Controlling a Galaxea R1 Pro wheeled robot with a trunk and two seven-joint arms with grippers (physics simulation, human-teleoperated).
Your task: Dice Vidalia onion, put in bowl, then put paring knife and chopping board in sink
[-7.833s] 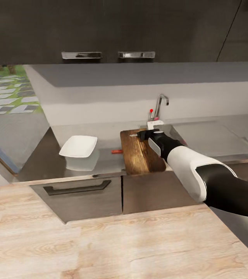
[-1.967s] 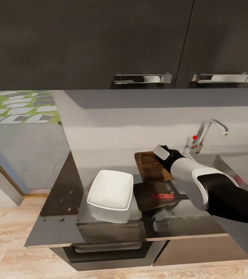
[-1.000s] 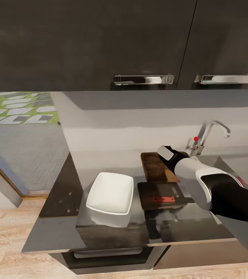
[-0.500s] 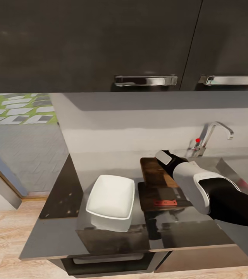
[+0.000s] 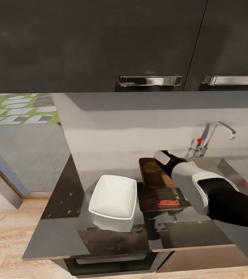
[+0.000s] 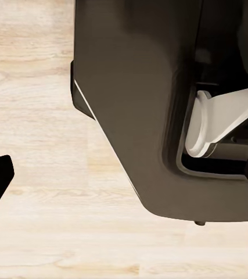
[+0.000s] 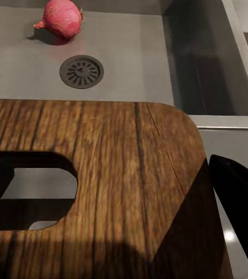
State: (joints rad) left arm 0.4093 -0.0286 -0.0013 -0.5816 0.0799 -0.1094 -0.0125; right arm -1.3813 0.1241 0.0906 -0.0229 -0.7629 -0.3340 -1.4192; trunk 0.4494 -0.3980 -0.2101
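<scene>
Right tool (image 5: pixel 159 157) grips the chopping board (image 5: pixel 155 172) (lifted off countertop (image 5: pixel 62 193)).

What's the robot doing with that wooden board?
The robot's right gripper is holding up one end of the brown chopping board, so the board tilts above the dark countertop. A small red knife lies on the counter underneath, and a white bowl sits beside it. The reddish onion is in the sink, near the drain.

Kitchen: sink (image 7: pixel 124 58) w/ tap (image 5: pixel 217 130), countertop (image 5: pixel 62 232), cabinets (image 5: pixel 100 42).
</scene>
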